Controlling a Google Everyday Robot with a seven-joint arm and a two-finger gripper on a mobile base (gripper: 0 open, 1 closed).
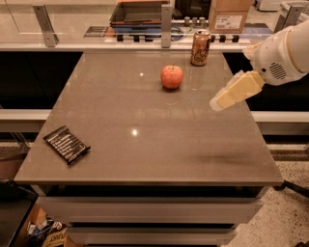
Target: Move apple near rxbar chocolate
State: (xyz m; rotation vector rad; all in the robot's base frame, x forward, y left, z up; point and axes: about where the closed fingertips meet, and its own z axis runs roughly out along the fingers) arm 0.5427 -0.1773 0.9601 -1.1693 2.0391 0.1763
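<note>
The apple is small, round and red-orange, and stands on the grey table at the back, right of centre. The rxbar chocolate is a flat black bar with white text lines, lying near the table's front left edge. My gripper is cream-coloured, on a white arm coming in from the right. It hangs above the table's right side, to the right of the apple and in front of it, apart from it and holding nothing I can see.
An orange-brown drink can stands at the table's back edge, just behind and right of the apple. Behind the table runs a counter with a dark tray and a cardboard box. A snack bag lies on the floor at the front left.
</note>
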